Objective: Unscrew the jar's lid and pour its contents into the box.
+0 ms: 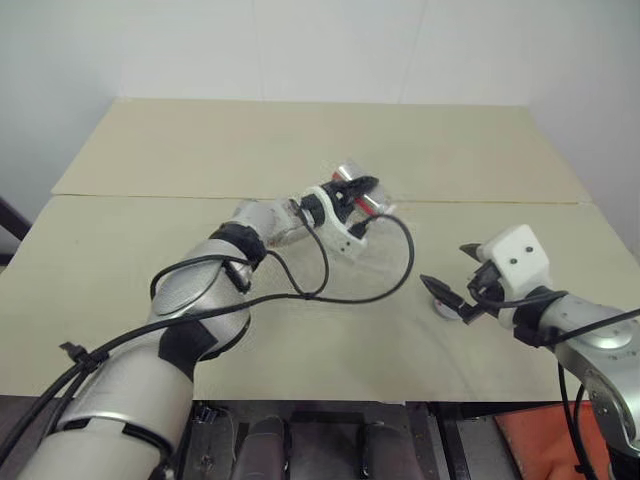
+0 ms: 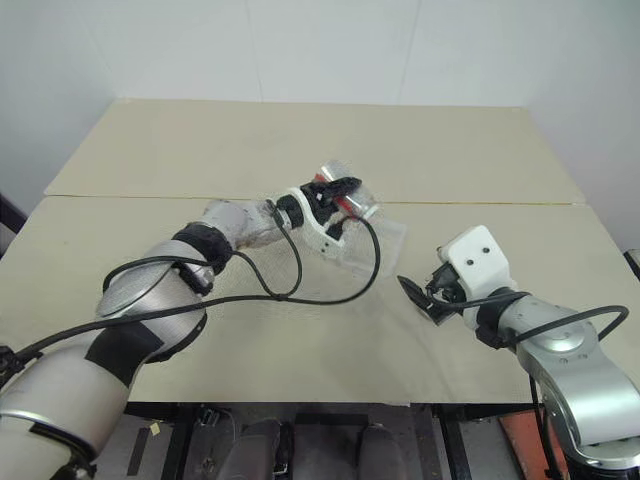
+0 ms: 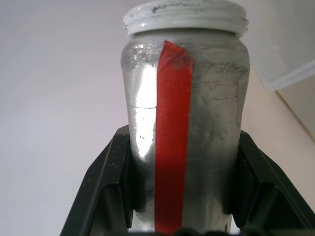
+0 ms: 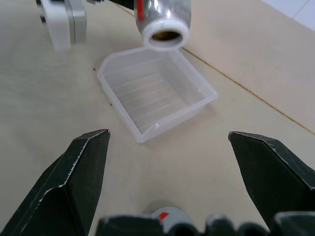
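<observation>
My left gripper (image 1: 358, 190) is shut on the jar (image 1: 364, 194), a silvery cylinder with a red stripe. The jar lies tipped on its side above the box (image 4: 157, 96), a clear shallow tray on the table. Its open white mouth (image 4: 165, 34) hangs over the tray's far edge, and something brownish, the contents (image 4: 165, 36), shows inside it. The tray's floor looks bare. The black fingers (image 3: 110, 172) clamp the jar's lower body. My right gripper (image 1: 447, 268) is open, to the right of the box, with nothing between its fingers. The grey lid (image 4: 165, 216) with its red mark lies on the table just beneath it.
The beige tabletop (image 1: 300, 140) has a seam running across it behind the box. White walls stand past its far edge. Black cables (image 1: 330, 285) loop from my left arm over the table in front of the box.
</observation>
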